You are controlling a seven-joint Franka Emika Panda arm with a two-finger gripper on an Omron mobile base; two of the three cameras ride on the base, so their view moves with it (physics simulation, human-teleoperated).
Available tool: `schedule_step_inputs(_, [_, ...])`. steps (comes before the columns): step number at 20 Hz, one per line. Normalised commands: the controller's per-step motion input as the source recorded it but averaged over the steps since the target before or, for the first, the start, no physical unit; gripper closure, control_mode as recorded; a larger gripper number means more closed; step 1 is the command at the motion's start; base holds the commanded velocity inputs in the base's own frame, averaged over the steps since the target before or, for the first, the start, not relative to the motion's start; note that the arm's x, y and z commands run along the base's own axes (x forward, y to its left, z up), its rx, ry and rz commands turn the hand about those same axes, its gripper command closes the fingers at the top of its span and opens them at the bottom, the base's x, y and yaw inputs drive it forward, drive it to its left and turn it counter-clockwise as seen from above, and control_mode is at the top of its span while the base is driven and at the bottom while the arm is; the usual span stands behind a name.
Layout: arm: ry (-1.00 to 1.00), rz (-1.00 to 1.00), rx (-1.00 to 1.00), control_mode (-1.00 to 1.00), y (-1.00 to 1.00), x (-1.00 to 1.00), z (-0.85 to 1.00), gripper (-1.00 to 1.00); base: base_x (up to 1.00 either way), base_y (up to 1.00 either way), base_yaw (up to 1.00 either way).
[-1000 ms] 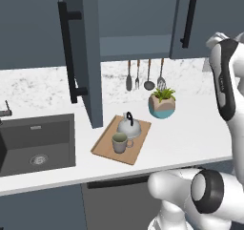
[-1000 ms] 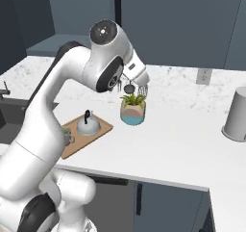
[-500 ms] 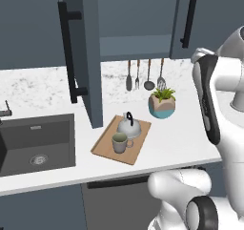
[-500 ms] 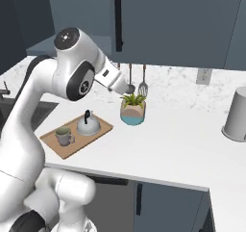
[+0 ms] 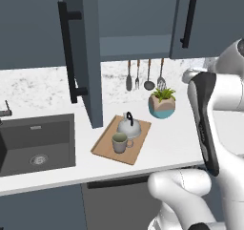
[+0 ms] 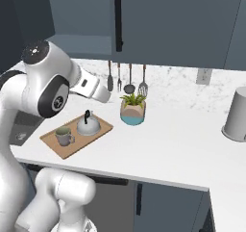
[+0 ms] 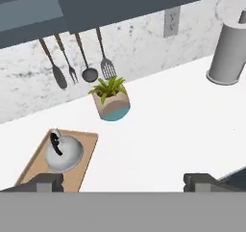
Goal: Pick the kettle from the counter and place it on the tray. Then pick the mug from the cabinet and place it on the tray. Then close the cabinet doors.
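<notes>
Since the earlier frames the arm has swung across — in the right base view its white bulk has shifted to the left edge, and in the left base view it fills more of the right side. Nothing on the counter (image 5: 57, 176) has budged.

Kettle (image 5: 128, 127) and mug (image 5: 120, 142) both sit on the tray (image 5: 103, 147), lower centre of the left base view, kettle just behind the mug — so the two pick-and-place steps look done. That's probably why the gripper (image 7: 124, 182) carries nothing, its two tips spread wide at the bottom of the hand view.

What's left is the cabinet doors: the left door (image 5: 88, 57) sticks out toward the camera at upper left, and the right door (image 5: 205, 19) looks closed. The plant pot (image 5: 162, 105) sits near the backsplash, clear of the tray, so it shouldn't matter
</notes>
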Motion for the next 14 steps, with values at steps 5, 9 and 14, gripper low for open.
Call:
schedule_step_inputs(5, [0.24, 0.18, -0.25, -1.00, 0.86, -0.40, 0.00, -1.00, 0.00, 0.00, 0.00])
schedule_step_inputs(9, [0.12, 0.17, -0.20, -1.00, 0.68, -0.59, 0.00, -1.00, 0.00, 0.00, 0.00])
schedule_step_inputs(14, [-0.03, 0.18, -0.14, -1.00, 0.63, -0.59, -0.05, -1.00, 0.00, 0.00, 0.00])
